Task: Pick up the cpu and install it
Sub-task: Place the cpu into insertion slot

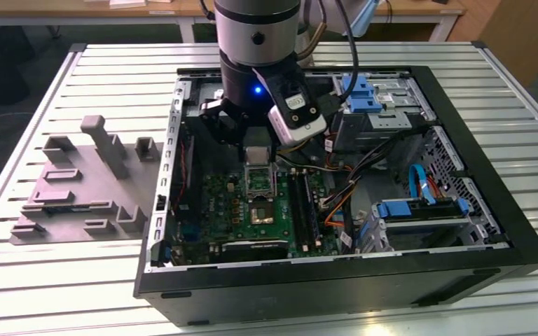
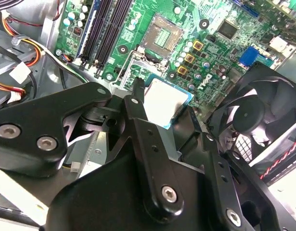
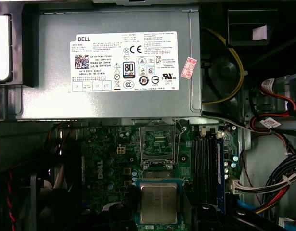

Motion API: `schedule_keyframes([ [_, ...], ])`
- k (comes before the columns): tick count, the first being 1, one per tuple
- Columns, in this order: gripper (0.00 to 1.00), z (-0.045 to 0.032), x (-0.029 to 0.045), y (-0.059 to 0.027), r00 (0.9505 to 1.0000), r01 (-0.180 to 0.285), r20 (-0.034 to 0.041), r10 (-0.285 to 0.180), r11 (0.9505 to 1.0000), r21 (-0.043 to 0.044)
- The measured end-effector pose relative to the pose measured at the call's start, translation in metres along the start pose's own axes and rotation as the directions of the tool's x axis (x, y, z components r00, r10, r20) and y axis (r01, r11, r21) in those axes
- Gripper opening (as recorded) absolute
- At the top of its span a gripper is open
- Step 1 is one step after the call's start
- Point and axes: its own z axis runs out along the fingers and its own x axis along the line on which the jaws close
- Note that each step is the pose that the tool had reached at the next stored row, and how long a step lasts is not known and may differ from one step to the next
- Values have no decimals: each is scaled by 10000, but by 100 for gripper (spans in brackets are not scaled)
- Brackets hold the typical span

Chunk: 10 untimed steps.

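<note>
— What sits closest to the lens?
— The gripper (image 2: 163, 100). Its black links and screws lie across the foreground of the second wrist view. Its fingers (image 2: 137, 103) are pinched on the cpu (image 2: 167, 98), one against each opposite edge.
— How does the cpu sit?
— Roughly flat, silvery top up and pale rim showing, apparently held above the green motherboard (image 2: 138, 24).
— And the socket?
— The metal-framed socket (image 3: 157, 144) lies just ahead of the gripper's tips with its contact field exposed. In the first wrist view it is between the gripper and the large grey power supply (image 3: 114, 72) with the white label.
— What's beside the gripper?
— A black fan (image 2: 263, 110) is close on one side and the memory slots (image 2: 107, 29) are on the other. In the exterior view the arm reaches down into the open computer case (image 1: 344, 280), which stands on a slatted white surface (image 1: 110, 70). A grey fixture block (image 1: 73, 203) lies well apart from the gripper, outside the case.
</note>
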Motion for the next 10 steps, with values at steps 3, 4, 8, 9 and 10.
schedule_keyframes([
  [3, 47, 1, 0, 0, 10000, 0, 0, 0, 10000, 0],
  [4, 47, 1, 0, 0, 10000, 0, 1, 0, 10000, 0],
  [8, 47, 4, 0, 0, 10000, 0, 1, 0, 10000, -1],
  [9, 47, 12, 0, 0, 10000, 13, 2, -13, 10000, -5],
  [10, 47, 20, 0, 0, 10000, 84, -2, -84, 10000, -3],
])
